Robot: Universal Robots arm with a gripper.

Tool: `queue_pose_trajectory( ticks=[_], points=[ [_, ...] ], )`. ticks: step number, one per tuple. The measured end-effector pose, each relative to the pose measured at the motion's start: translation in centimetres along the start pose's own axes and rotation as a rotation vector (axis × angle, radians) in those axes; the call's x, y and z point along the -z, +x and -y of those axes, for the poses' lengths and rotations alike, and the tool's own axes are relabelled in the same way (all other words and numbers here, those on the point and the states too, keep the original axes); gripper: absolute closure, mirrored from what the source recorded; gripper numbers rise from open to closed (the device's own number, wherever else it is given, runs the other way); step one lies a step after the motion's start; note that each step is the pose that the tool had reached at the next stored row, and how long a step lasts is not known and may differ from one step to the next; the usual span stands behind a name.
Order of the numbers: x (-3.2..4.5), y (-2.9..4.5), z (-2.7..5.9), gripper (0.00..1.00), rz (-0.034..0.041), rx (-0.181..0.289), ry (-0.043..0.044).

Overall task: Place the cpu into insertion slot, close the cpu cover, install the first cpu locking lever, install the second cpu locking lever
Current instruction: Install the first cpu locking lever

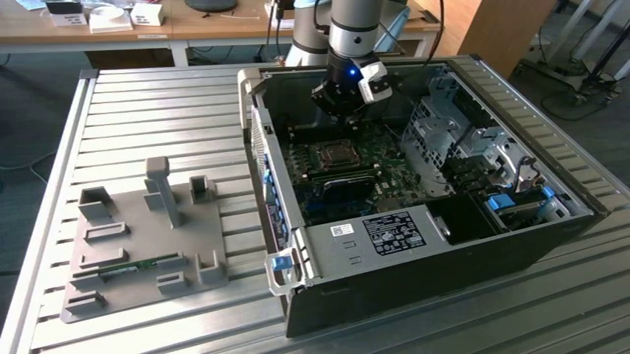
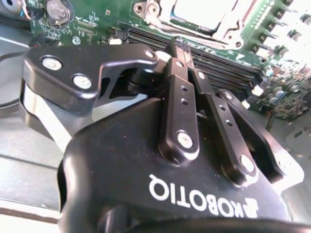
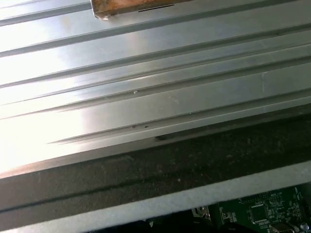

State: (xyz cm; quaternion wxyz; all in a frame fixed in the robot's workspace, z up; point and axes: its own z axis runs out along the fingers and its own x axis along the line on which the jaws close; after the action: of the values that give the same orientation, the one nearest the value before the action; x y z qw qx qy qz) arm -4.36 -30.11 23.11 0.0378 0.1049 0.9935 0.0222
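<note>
Second wrist view: gripper (image 2: 181, 48) fingers pressed together, nothing between them, hovering just above motherboard (image 2: 272, 43) near insertion slot (image 2: 204, 14).

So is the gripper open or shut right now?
Shut, on nothing: in the second wrist view the gripper has its two black fingers pressed tip to tip above the motherboard, with nothing between them.

Brushed metal and black plastic around an open computer case (image 1: 414, 243)

The ribbed desk (image 1: 158, 110) looks like bare, reflective aluminium; the claw (image 2: 181, 48) is glossy black plastic or coated metal with bright screws; the cpu cover (image 2: 204, 19) gleams silvery on a green motherboard (image 1: 394, 173); the grey fixture (image 1: 147, 243) appears matt plastic.
</note>
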Motion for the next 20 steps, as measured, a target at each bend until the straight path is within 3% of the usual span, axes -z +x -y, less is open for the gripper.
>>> queue_pose_trajectory(
  ticks=[4,13,20],
  points=[
    [-0.01,0.00,0.00,0.89,0.0011,0.019,0.0124],
    [0.06,-0.05,0.11,0.89,0.0011,0.019,0.0145],
    [0.07,-0.13,0.45,0.89,0.0019,0.022,0.0244]
  ],
)
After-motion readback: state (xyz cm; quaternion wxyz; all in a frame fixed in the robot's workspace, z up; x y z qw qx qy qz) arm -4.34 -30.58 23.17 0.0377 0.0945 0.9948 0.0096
